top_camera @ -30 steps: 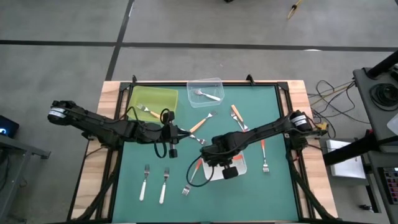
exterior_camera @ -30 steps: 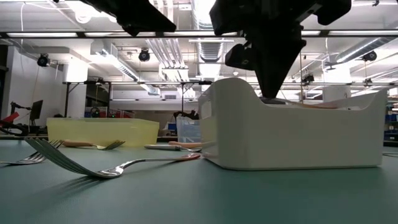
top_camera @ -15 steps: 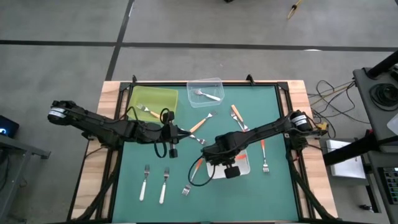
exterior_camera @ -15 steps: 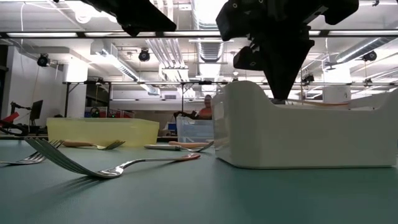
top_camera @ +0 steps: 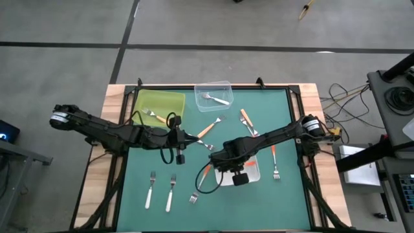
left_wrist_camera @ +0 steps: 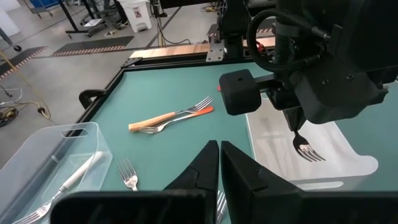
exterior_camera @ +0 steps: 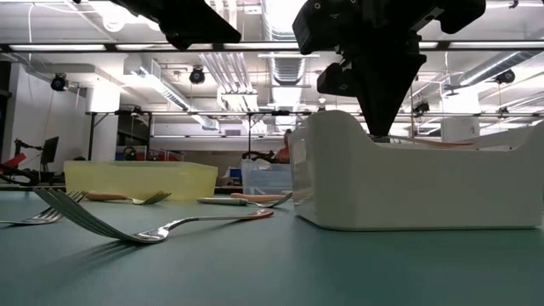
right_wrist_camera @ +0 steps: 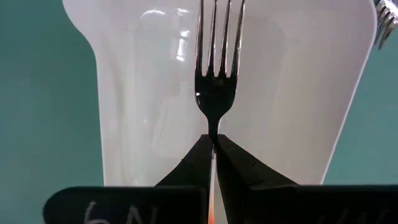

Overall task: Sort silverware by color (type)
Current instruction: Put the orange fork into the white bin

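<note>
A: From above, the right tool (top_camera: 228, 159) hangs over the white tray (top_camera: 253, 171) near the table's (top_camera: 259, 200) middle, and my guess is that tray takes the red-orange handles. The yellow tray (top_camera: 163, 102) and the clear tray (top_camera: 213, 92) sit at the far edge, each with a fork in it.

B: And the left tool (top_camera: 192, 138)?

A: Fingers together, empty, parked mid-table. Loose forks lie all round it; two white-handled forks (top_camera: 160, 191) wait near the front edge.

B: Table level now.

A: The right tool (exterior_camera: 380, 102) reaches down just inside the white tray's wall (exterior_camera: 408, 187). A long fork (exterior_camera: 161, 229) lies flat in front.

B: Left wrist?

A: Its own fingers (left_wrist_camera: 214, 165) are pressed shut. Beyond them the held fork's head (left_wrist_camera: 306, 149) dangles below the right tool, tines down over the tray floor.

B: Right wrist settles it.

A: Yes: fingers (right_wrist_camera: 214, 155) clamped on the fork's neck (right_wrist_camera: 215, 93), tines pointing away, squarely over the white tray (right_wrist_camera: 124, 93). Held by the neck, it should drop cleanly inside.
</note>
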Tool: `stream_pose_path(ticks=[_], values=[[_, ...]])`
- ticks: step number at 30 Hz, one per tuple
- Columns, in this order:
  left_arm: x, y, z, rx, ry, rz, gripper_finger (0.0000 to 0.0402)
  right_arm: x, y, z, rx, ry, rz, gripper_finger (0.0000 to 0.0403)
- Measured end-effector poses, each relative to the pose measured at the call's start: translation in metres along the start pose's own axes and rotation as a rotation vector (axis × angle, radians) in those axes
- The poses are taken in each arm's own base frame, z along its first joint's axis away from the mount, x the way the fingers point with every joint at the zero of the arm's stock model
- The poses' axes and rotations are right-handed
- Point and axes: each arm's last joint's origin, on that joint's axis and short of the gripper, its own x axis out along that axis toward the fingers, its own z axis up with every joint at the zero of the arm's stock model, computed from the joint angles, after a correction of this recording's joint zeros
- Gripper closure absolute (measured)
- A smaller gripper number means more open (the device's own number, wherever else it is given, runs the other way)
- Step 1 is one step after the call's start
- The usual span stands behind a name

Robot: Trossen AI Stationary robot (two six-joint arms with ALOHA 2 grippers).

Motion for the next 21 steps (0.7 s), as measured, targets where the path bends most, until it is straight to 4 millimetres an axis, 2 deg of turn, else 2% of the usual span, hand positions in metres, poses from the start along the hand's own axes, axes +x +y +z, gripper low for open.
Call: stream_pose_path(ticks=[12, 21], values=[[0.0000, 0.0000, -0.0002, 0.001, 0.001, 0.000, 0.0402, 0.0001, -0.0001, 0.0000, 0.016, 0.000, -0.003, 0.0392], [0.0000, 0.0000, -0.0002, -0.030, 0.001, 0.000, 0.0402, 0.0002, -0.0002, 0.0006, 0.015, -0.007, -0.008, 0.0346]])
